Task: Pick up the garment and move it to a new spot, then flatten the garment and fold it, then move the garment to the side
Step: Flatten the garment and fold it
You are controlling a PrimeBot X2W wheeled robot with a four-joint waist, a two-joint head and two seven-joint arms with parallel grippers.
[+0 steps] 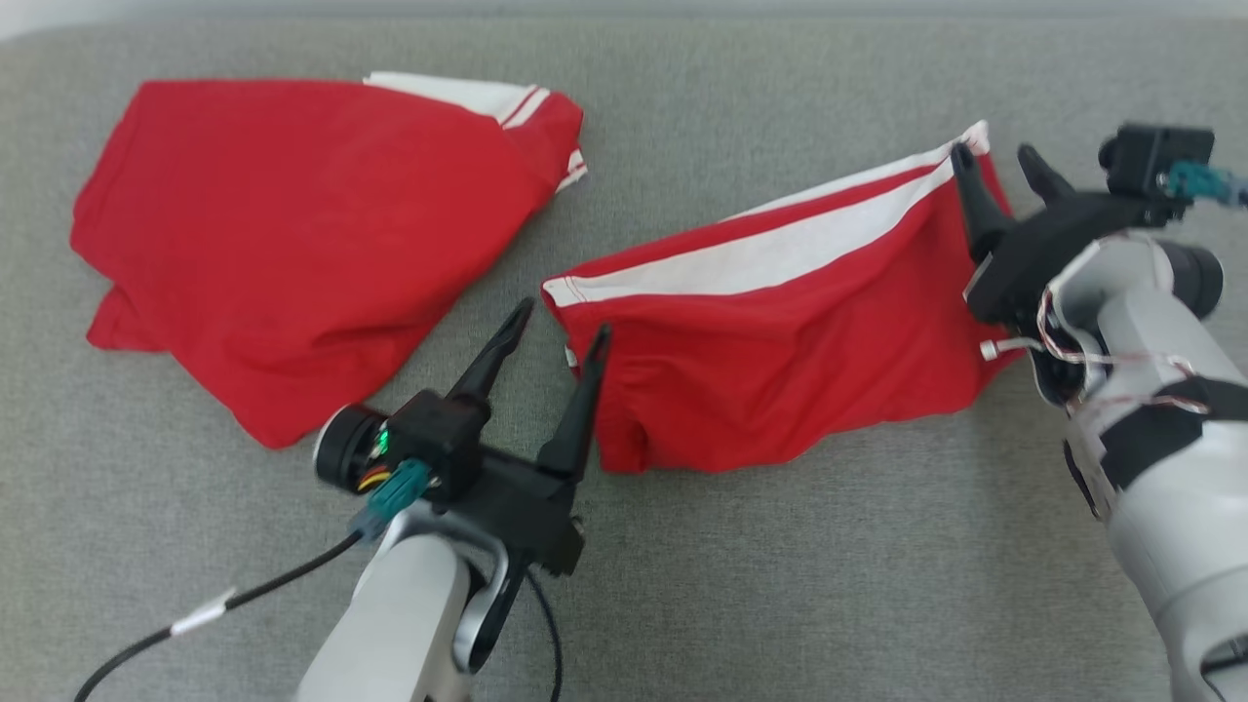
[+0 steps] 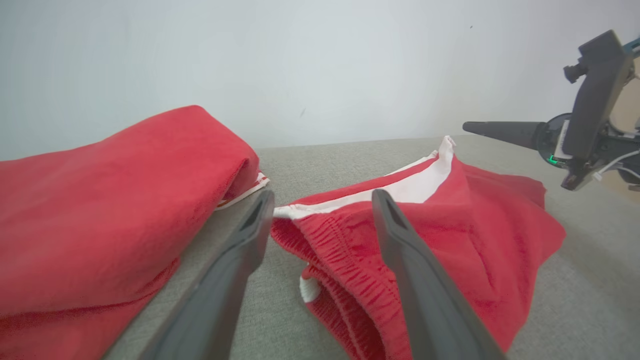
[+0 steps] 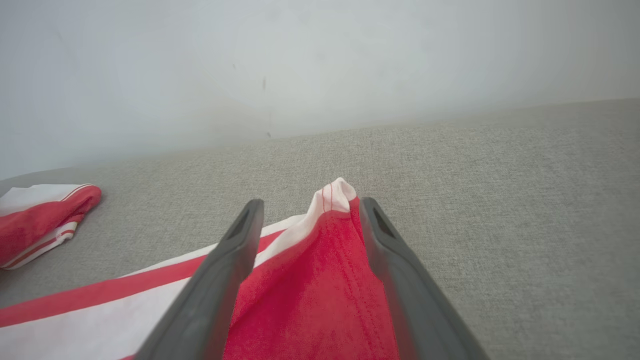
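**Worktop** (image 1: 780, 585): grey, woven cloth cover, matt. You can expect it to drag on fabric slid across it.

**Second red garment** (image 1: 292, 244): the bigger heap, far left, close beside the left gripper, well apart only from the right arm. It is roughly folded, with a white-striped edge showing at its far side. Leave it alone.

**Garment** (image 1: 780, 361): red shorts, the task's piece. They lie crumpled and part-doubled on the worktop between your two arms, long axis running left to right.
- Handling, as a judgement: light, limp knit with no stiffness. It will sag and bunch from any single hold. It is not fragile and not slippery.
- Where to hold: take two matched corners so that it hangs flat. Pinch through all layers, or you may lift the top layer alone.

**Left gripper** (image 1: 565, 318): jaws stand open and hold nothing. They are by the far-left corner, and the inner finger hovers above the cloth.

**Right gripper** (image 1: 994, 151): jaws open, nothing gripped. The far-right corner stands in a small peak between the two fingers.

**White stripe** (image 1: 760, 258): a broad band along the far edge with a thin red line beside it. It runs up to the peak at the right gripper. Use it as your guide to a straight edge.

**Waistband** (image 2: 340, 250): gathered elastic at the left end, thicker than the rest. Judged the firmest place to grip.

**White tab** (image 2: 310, 290): it sits in the waistband opening. You cannot tell whether it is a label or a cord end.
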